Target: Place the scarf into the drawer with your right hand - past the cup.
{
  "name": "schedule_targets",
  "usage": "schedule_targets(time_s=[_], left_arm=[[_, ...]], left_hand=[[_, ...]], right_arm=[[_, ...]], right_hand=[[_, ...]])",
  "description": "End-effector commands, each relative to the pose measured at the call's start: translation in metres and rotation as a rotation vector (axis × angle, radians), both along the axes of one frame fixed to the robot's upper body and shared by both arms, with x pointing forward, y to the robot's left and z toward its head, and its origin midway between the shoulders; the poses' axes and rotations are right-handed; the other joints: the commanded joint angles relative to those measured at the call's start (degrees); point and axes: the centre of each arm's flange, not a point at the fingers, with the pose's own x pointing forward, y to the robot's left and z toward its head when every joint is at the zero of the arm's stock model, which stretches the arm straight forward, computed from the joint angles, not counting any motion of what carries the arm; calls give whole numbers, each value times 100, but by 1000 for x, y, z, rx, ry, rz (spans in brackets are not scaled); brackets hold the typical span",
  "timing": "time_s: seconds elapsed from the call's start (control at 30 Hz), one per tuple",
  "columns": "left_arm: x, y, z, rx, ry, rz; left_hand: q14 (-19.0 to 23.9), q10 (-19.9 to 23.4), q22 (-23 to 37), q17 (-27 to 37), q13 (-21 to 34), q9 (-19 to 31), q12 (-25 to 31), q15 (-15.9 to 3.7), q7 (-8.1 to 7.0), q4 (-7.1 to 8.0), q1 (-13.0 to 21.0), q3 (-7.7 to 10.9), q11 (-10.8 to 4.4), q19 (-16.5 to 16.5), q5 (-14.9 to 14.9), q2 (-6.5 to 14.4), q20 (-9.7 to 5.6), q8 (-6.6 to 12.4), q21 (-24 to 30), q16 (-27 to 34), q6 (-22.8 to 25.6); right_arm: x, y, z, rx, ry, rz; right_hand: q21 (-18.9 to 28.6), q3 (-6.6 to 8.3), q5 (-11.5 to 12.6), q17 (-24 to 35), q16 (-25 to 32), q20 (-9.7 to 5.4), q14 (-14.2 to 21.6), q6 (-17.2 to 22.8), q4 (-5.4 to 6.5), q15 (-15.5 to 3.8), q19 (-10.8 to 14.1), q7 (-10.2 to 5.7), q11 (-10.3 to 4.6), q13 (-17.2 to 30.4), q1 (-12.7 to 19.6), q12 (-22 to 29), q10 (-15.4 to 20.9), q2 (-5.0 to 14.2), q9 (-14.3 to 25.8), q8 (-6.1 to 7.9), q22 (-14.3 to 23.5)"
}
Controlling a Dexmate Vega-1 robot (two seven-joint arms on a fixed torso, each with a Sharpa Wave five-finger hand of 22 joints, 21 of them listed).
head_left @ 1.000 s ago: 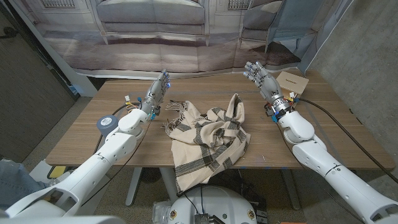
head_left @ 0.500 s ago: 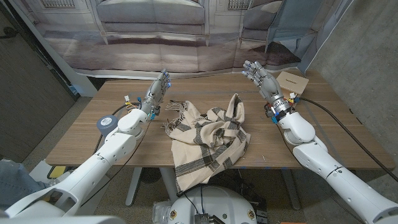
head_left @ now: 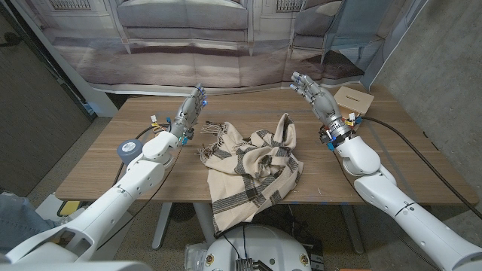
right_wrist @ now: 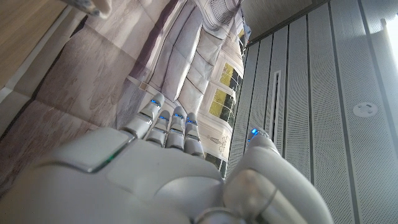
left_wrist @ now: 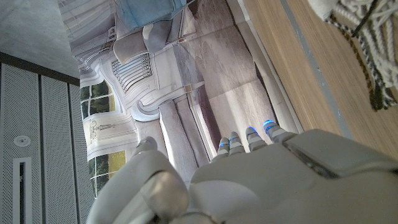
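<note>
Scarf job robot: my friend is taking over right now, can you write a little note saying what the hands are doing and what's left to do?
Left hand: holds nothing, fingers straight, raised at the table's far left side.
Right hand: holds nothing, fingers apart, raised near the far right edge, well away from the scarf.
Scarf: a crumpled heap in the middle of the table, one end hanging over the near edge. Neither hand touches it.
A small wooden box sits at the far right corner and a roll of tape on the left. I can't pick out a cup or a drawer.
Done: nothing yet.
Left: grab the scarf with the right hand, put it away.
</note>
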Motion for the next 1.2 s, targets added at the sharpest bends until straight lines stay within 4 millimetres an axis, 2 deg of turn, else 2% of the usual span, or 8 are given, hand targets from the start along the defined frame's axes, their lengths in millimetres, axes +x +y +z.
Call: schedule_targets(time_s=[0.03, 0.6, 1.2], left_arm=[[1, 0, 0, 0, 0, 1], [5, 0, 1, 6, 9, -6], [6, -2, 5, 10, 2, -20]], left_hand=[[0, 18, 18, 18, 14, 34, -21, 1, -21, -7, 51, -41, -12, -22, 45, 41, 21, 12, -32, -1, -60], [26, 32, 18, 19, 14, 35, -36, 12, -33, -10, 63, -64, -26, -21, 45, 49, 51, 1, -58, -6, -34], [47, 57, 18, 19, 15, 36, -49, 33, -22, -12, 79, -90, -1, -17, 45, 63, 55, -8, -86, -15, 2]], right_arm=[[-8, 8, 2, -39, -53, -23], [-12, 12, 0, -68, -88, -28], [-26, 19, 0, -131, -137, -63]], right_hand=[[-4, 6, -18, 30, -5, -38, 4, 60, -49, -26, -20, 12, -4, 22, 28, -26, 64, 19, 34, 6, 8], [26, -9, -3, 30, 10, -70, 58, 115, -74, -74, 61, -30, -65, 23, 38, -9, 134, 5, 35, 12, 5], [37, -23, 14, 30, 18, -70, 105, 132, -90, -115, 109, -58, -89, 24, 41, -6, 166, -8, 35, 7, 3]])
